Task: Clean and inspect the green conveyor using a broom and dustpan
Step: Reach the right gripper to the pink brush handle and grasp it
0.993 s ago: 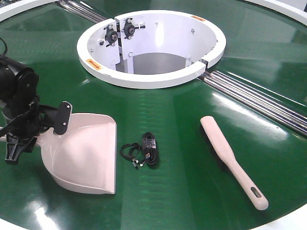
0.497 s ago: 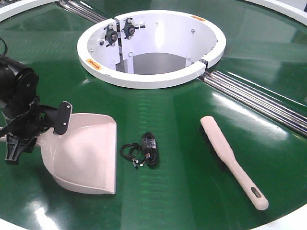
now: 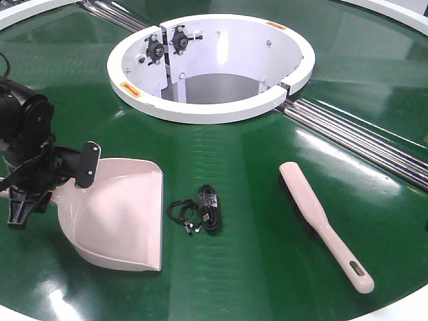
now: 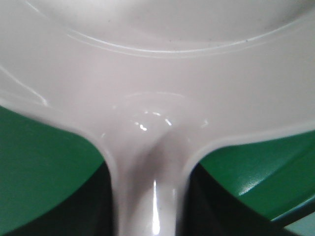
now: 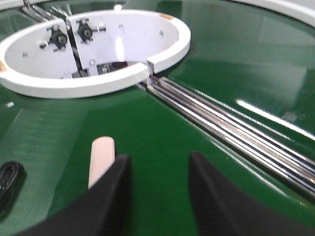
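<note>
The dustpan point(image 3: 124, 214) lies on the green conveyor point(image 3: 254, 174) at the left, its mouth facing right. My left gripper point(image 3: 53, 187) is shut on the dustpan's handle. In the left wrist view the handle point(image 4: 147, 196) runs between the dark jaws, which press on both its sides. The broom point(image 3: 321, 224) lies flat at the right, handle end toward the front edge. My right gripper point(image 5: 160, 160) is open and empty above the belt. The broom's rounded tip point(image 5: 102, 155) shows just left of its left finger point(image 5: 115, 191). The right gripper is out of the front view.
A black coiled cable point(image 3: 204, 208) lies between dustpan and broom; it also shows in the right wrist view point(image 5: 7, 182). The white ring opening point(image 3: 210, 107) is at the back centre. Steel roller strips point(image 3: 354, 140) run to the right. The belt's front edge is near the broom handle.
</note>
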Robot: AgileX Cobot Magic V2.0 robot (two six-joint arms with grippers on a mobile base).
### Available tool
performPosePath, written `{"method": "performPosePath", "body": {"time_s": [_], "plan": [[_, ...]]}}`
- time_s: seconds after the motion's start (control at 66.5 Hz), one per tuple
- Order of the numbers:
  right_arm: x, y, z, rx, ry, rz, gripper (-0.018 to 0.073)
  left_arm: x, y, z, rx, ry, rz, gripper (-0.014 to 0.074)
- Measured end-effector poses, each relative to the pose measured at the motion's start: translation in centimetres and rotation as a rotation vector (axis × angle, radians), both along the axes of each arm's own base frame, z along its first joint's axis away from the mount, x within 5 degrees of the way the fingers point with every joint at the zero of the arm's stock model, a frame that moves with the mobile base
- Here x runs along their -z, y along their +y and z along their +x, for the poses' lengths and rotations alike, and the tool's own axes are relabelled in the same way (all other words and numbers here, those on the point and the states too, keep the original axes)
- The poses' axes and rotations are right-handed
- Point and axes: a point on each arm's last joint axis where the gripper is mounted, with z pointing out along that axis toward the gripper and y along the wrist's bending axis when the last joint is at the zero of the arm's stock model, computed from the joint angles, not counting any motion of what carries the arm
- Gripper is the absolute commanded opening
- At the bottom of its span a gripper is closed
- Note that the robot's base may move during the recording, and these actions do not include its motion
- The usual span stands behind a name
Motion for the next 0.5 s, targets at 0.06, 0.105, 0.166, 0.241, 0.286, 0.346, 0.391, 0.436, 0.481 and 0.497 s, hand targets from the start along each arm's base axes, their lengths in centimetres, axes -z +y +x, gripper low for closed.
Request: {"method": "performPosePath", "body": {"time_s": [0.06, 0.105, 0.166, 0.241, 0.286, 0.346, 0.391, 0.436, 0.481, 0.497], "plan": [[-0.1, 0.0, 0.2, 0.001, 0.030, -0.001, 0.0515, 0.0, 0.0, 0.0, 0.000, 0.000, 0.000, -0.0006], [-0.4, 0.0, 0.4, 0.001, 0.052, 0.001, 0.0544, 0.0, 0.0, 0.0, 0.000, 0.000, 0.000, -0.0006], [-0.8, 0.1, 0.7, 0.001, 0.071, 0.006, 0.0567, 0.0, 0.0, 0.0, 0.000, 0.000, 0.000, -0.0006], [-1.4, 0.2, 1.2, -0.004, 0.105, 0.016, 0.0574, 0.0, 0.0, 0.0, 0.000, 0.000, 0.000, -0.0006], [-1.6, 0.3, 1.6, -0.014, 0.143, 0.019, 0.0574, 0.0, 0.0, 0.0, 0.000, 0.000, 0.000, -0.0006], [-2.0, 0.5, 2.1, -0.031, 0.195, 0.032, 0.0572, 0.0, 0.0, 0.0, 0.000, 0.000, 0.000, -0.0006], [-2.2, 0.8, 2.6, -0.054, 0.241, 0.039, 0.0571, 0.0, 0.0, 0.0, 0.000, 0.000, 0.000, -0.0006], [-2.4, 1.0, 3.2, -0.074, 0.291, 0.041, 0.0571, 0.0, 0.0, 0.0, 0.001, 0.000, 0.000, -0.0006], [-2.5, 1.2, 3.9, -0.091, 0.347, 0.051, 0.0571, 0.0, 0.0, 0.0, 0.001, 0.000, 0.000, -0.0006], [-2.6, 1.3, 4.1, -0.096, 0.361, 0.051, 0.0571, 0.0, 0.0, 0.0, 0.001, 0.000, 0.000, -0.0006]]}}
